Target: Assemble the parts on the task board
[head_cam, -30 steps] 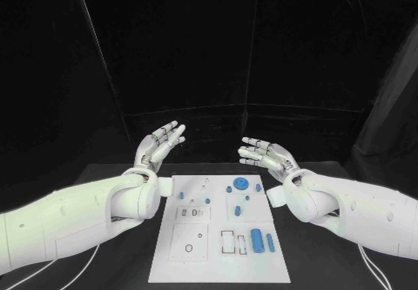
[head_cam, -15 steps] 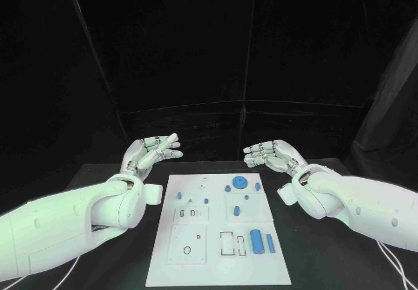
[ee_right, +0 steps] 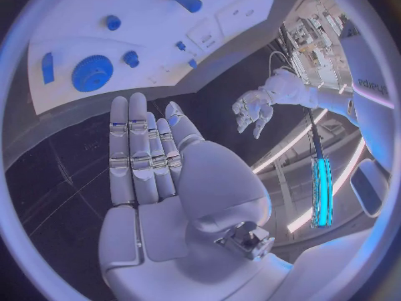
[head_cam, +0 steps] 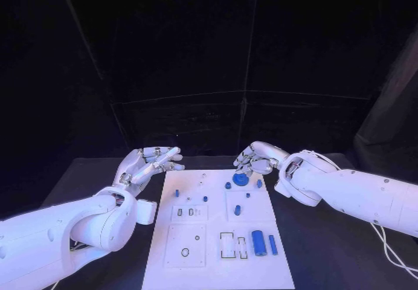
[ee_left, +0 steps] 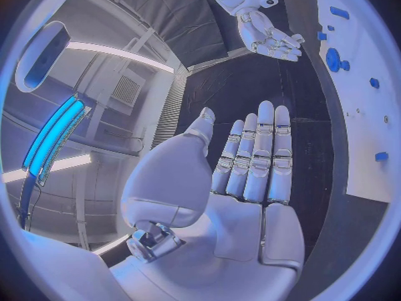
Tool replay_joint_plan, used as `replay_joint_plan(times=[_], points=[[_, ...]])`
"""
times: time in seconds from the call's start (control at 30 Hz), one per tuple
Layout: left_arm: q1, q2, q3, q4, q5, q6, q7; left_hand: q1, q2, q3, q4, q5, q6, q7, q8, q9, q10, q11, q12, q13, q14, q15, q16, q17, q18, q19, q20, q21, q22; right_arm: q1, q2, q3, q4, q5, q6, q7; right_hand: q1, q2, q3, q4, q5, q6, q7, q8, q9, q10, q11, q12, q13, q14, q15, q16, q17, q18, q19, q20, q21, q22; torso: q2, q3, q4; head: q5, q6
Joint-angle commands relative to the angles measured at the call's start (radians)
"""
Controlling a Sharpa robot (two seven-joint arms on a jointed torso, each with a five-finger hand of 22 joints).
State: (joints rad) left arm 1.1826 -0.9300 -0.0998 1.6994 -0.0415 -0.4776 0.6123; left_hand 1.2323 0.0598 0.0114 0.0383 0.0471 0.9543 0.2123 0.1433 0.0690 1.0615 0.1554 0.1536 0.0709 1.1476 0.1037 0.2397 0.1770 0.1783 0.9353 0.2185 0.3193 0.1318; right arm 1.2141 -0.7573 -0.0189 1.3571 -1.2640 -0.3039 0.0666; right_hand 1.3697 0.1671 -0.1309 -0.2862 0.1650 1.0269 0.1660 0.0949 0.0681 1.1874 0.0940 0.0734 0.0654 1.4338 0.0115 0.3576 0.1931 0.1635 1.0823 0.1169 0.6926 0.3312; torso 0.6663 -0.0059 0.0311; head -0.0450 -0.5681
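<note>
The white task board [head_cam: 207, 270] lies in the middle of the black table. A blue gear [head_cam: 240, 180] sits near its far edge, and small blue pegs [head_cam: 237, 210] lie further in. A large blue cylinder [head_cam: 258, 240] and a thinner blue bar [head_cam: 272, 243] lie near the front right. My left hand [head_cam: 150, 163] hovers beside the board's far left corner, fingers close together, holding nothing. My right hand [head_cam: 252, 160] hangs just above the gear, fingers pointing down and close together, empty. In the wrist views the left palm [ee_left: 250, 174] and the right palm [ee_right: 150, 160] are flat and bare. The right wrist view shows the gear [ee_right: 92, 72] beyond the fingertips.
Black table surface [head_cam: 348, 254] surrounds the board on all sides, backed by a dark curtain. Empty rectangular slots [head_cam: 228, 240] and a round hole [head_cam: 185, 251] mark the board's near half. The right hand [ee_left: 271, 37] shows in the left wrist view, the left hand [ee_right: 250, 110] in the right wrist view.
The right hand has come down from a raised pose toward the board's far end. The right hand has swung left over the gear, fingers turned downward. The parts have not moved.
</note>
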Motion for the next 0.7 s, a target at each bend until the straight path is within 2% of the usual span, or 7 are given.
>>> replay_joint_plan(times=[0.03, 0.1, 0.23, 0.33, 0.43, 0.7], points=[[0.002, -0.002, 0.001, 0.017, -0.031, 0.045, -0.016, 0.009, 0.0, 0.0, -0.007, 0.004, 0.007, 0.001, -0.005, -0.002, 0.005, 0.0, -0.007, -0.002, 0.004, 0.0, -0.006, 0.001, 0.005, 0.008, -0.001, -0.004, -0.002, 0.006, 0.016, 0.001, -0.004, -0.279, 0.076, -0.122, -0.009, -0.016, -0.014, -0.002, -0.002, 0.014, -0.007, -0.018, -0.003, 0.006, -0.01, -0.011, 0.0, 0.08, -0.015, 0.122, 0.071, 0.018, 0.029, -0.019, 0.099, 0.058, 0.035, -0.0033, 0.0115, -0.004, 0.0], [0.002, -0.002, 0.001, 0.022, -0.032, 0.05, -0.019, 0.009, 0.0, 0.0, -0.007, 0.004, 0.007, 0.001, -0.007, -0.002, 0.005, 0.0, -0.009, -0.002, 0.003, 0.0, -0.008, 0.002, 0.005, 0.007, -0.001, -0.005, -0.003, 0.01, 0.025, 0.002, -0.006, -0.319, 0.089, -0.135, -0.011, -0.017, -0.019, -0.002, 0.0, 0.014, -0.007, -0.028, -0.002, -0.007, -0.008, -0.007, 0.001, 0.064, -0.015, 0.209, 0.121, 0.016, 0.024, -0.019, 0.156, 0.1, 0.044, -0.0032, 0.0143, -0.009, 0.001], [0.002, -0.001, 0.001, 0.028, -0.032, 0.057, -0.023, 0.01, 0.001, -0.001, -0.008, 0.003, 0.007, 0.002, -0.009, -0.002, 0.004, 0.001, -0.013, -0.002, 0.002, 0.001, -0.012, 0.003, 0.005, 0.007, -0.001, -0.007, -0.005, 0.017, 0.041, 0.002, -0.01, -0.368, 0.11, -0.152, -0.012, -0.015, -0.025, -0.001, 0.001, 0.005, -0.006, -0.031, -0.003, -0.026, -0.005, -0.009, 0.001, 0.065, -0.012, 0.32, 0.19, -0.01, 0.076, -0.016, 0.337, 0.321, 0.059, -0.0039, 0.0187, -0.016, 0.001], [0.002, -0.002, 0.001, 0.03, -0.032, 0.06, -0.025, 0.01, 0.001, -0.001, -0.008, 0.003, 0.007, 0.002, -0.009, -0.002, 0.004, 0.001, -0.013, -0.002, 0.002, 0.001, -0.012, 0.003, 0.005, 0.007, -0.001, -0.007, -0.005, 0.022, 0.05, 0.002, -0.012, -0.391, 0.121, -0.16, -0.012, -0.015, -0.028, 0.0, -0.001, -0.003, -0.005, -0.031, -0.003, -0.043, -0.001, -0.009, 0.001, 0.052, -0.01, 0.375, 0.228, -0.019, 0.083, -0.011, 0.402, 0.398, 0.066, -0.0042, 0.0198, -0.019, 0.001], [0.002, -0.002, 0.001, 0.031, -0.032, 0.062, -0.027, 0.01, 0.002, -0.001, -0.009, 0.004, 0.006, 0.003, -0.011, -0.003, 0.004, 0.002, -0.015, -0.003, 0.001, 0.002, -0.014, 0.003, 0.005, 0.007, 0.0, -0.008, -0.006, 0.025, 0.059, 0.002, -0.016, -0.407, 0.133, -0.165, -0.01, -0.016, -0.029, 0.0, -0.002, -0.008, -0.005, -0.031, -0.003, -0.056, 0.002, -0.009, 0.001, 0.044, -0.007, 0.442, 0.29, -0.025, 0.091, -0.008, 0.448, 0.455, 0.074, -0.0046, 0.0213, -0.023, 0.001], [0.003, -0.004, 0.001, 0.032, -0.032, 0.066, -0.031, 0.009, 0.003, -0.002, -0.009, 0.003, 0.006, 0.005, -0.014, -0.003, 0.003, 0.003, -0.019, -0.003, 0.0, 0.003, -0.018, 0.004, 0.005, 0.006, 0.0, -0.01, -0.008, 0.027, 0.071, 0.002, -0.019, -0.428, 0.13, -0.169, -0.006, -0.01, -0.025, 0.0, -0.003, -0.013, -0.006, -0.031, -0.003, -0.062, 0.004, -0.008, 0.001, 0.038, -0.005, 0.544, 0.389, -0.036, 0.111, -0.004, 0.515, 0.542, 0.084, -0.005, 0.0241, -0.027, -0.001]])
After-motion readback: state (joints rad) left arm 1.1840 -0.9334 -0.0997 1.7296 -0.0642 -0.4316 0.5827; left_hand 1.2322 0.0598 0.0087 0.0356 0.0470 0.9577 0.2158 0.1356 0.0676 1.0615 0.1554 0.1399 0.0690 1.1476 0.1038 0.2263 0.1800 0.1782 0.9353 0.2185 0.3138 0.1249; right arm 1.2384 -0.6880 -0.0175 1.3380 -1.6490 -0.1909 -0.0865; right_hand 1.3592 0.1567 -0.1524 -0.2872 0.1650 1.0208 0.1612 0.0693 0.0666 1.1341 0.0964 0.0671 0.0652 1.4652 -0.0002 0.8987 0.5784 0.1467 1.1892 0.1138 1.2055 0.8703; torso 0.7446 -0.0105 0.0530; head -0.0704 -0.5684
